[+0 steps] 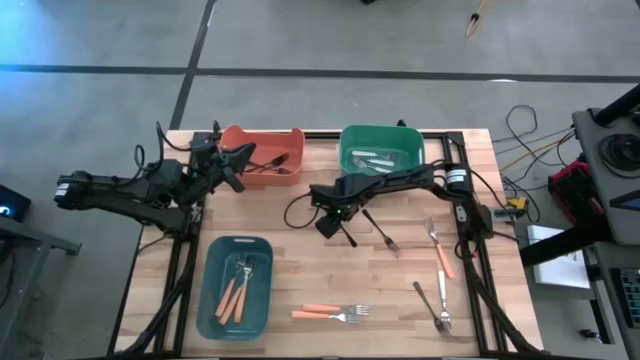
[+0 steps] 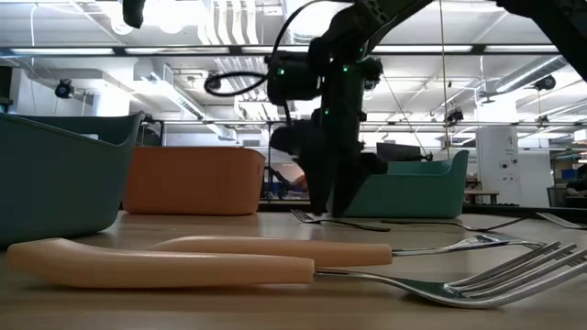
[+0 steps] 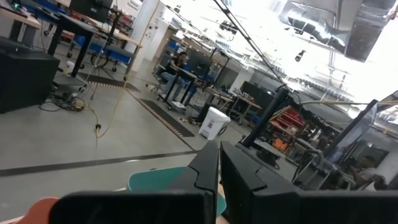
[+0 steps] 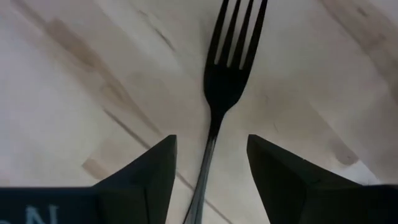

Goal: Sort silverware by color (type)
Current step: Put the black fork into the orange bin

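A black fork [image 4: 227, 68] lies flat on the wooden table near its middle, tines pointing away from my right wrist. My right gripper [image 4: 211, 168] points down over it, open, with one finger on each side of the fork's handle and a gap on both sides. In the low view this gripper [image 2: 335, 203] stands with its fingertips at the tabletop above the fork [image 2: 307, 217]. From above, my right gripper [image 1: 340, 228] is just in front of the green bin. My left gripper [image 3: 219, 165] is shut and holds nothing, raised at the orange bin's left end [image 1: 236, 162].
The orange bin [image 1: 235, 135] holds dark utensils, the green bin [image 1: 348, 140] light ones, and the blue bin [image 1: 212, 300] orange-handled ones. Loose on the table are some dark forks [image 1: 381, 232], two orange-handled forks [image 1: 330, 313], another orange-handled one [image 1: 441, 255] and a silver one [image 1: 432, 305].
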`<state>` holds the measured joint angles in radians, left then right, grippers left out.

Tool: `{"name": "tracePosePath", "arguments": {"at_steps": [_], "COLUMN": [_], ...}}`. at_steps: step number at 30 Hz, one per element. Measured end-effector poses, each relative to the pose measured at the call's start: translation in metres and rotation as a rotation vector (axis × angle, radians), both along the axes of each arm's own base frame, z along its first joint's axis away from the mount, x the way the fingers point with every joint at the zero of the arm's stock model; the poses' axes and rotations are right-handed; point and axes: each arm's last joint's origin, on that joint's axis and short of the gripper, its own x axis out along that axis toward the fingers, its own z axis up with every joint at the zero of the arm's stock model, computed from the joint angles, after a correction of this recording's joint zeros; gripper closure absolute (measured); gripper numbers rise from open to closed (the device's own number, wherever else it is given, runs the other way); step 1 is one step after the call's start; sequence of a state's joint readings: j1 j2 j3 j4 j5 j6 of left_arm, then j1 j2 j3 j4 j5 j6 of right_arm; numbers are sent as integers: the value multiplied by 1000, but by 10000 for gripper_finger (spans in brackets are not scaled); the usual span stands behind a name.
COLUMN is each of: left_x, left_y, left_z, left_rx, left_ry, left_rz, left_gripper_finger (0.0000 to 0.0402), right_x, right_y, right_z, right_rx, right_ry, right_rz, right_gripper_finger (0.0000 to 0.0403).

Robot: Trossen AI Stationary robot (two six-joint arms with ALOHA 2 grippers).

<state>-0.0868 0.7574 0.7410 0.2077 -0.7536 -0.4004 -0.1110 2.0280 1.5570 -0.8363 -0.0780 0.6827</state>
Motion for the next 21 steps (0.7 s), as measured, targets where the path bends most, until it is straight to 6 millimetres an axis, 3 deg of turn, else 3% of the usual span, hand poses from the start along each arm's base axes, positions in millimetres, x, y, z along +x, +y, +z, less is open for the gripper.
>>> {"name": "tracePosePath", "arguments": {"at_steps": [7, 15, 21], "left_x": [1, 1, 3], "left_y": [0, 0, 0], "left_z": [-1, -2, -3], "left_rx": [-1, -1, -3], "left_ry": [7, 10, 16], "left_rz": [8, 8, 7], "left_gripper_finger": [401, 401, 401], "right_x": [3, 3, 3], "right_y": [0, 1, 2], "right_z": [-12, -32, -26], "right_rx": [-5, -8, 2], "right_ry": [21, 81, 58], "right_rz": [30, 88, 124], "right_gripper_finger": [256, 377, 390]}}
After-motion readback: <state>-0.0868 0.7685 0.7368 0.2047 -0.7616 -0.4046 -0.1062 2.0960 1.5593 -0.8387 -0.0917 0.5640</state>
